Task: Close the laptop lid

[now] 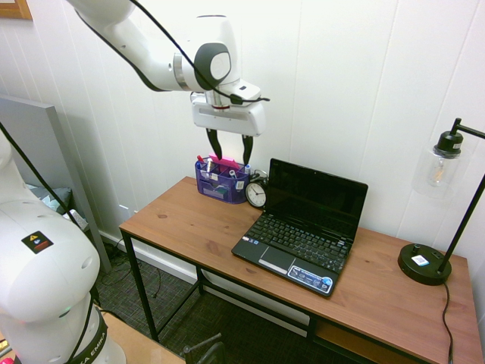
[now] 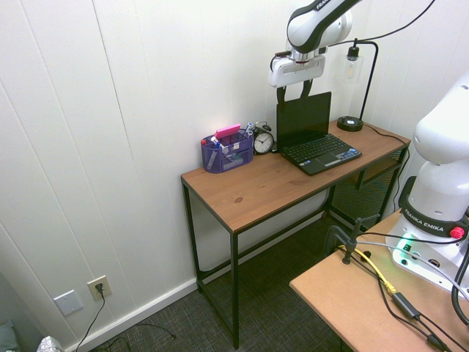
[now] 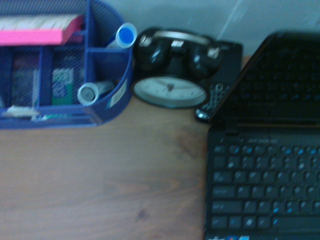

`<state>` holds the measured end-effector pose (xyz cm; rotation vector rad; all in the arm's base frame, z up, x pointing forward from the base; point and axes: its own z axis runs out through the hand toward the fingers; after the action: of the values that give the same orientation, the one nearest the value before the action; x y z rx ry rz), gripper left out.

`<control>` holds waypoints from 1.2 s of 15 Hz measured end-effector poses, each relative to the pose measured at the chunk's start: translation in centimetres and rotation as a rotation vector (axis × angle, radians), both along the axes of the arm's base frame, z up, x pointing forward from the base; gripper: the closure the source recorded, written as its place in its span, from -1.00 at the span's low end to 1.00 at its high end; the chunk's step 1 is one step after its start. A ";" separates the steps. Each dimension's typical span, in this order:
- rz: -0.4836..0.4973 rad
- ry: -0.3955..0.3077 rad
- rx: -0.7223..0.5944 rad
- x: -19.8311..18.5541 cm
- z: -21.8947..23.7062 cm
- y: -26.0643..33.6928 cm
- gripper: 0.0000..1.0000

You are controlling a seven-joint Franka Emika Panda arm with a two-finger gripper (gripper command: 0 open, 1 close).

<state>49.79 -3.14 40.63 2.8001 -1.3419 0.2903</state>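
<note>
The small black laptop stands open on the wooden desk [image 1: 197,227], its laptop lid [image 1: 318,196] upright and leaning slightly back toward the wall, dark screen facing the keyboard [image 1: 299,241]. The lid [image 2: 302,117] shows in the second exterior view too, and in the wrist view the lid [image 3: 280,80] reflects the keys. My gripper [image 1: 230,148] hangs open and empty in the air above the blue organizer and the clock, left of the lid's top edge and apart from it. In the second exterior view the gripper [image 2: 294,92] hovers just above the lid's top edge.
A blue mesh organizer [image 1: 221,179] with pens and a pink pad sits at the desk's back left. A black alarm clock [image 1: 256,193] stands between it and the laptop. A black lamp [image 1: 426,262] stands at the right end. The white wall is close behind.
</note>
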 end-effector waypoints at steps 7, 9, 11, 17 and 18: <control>-0.097 -0.064 -0.050 7.9 0.9 -8.5 -1.00; -0.122 -0.084 -0.060 9.5 0.0 -10.6 -1.00; -0.146 -0.092 -0.066 10.8 -1.0 -12.3 -1.00; -0.202 -0.088 -0.060 13.8 -4.1 -15.3 1.00; -0.206 -0.085 -0.057 14.1 -4.6 -15.6 1.00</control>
<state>63.85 -18.69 36.06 2.6028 -1.5974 0.4375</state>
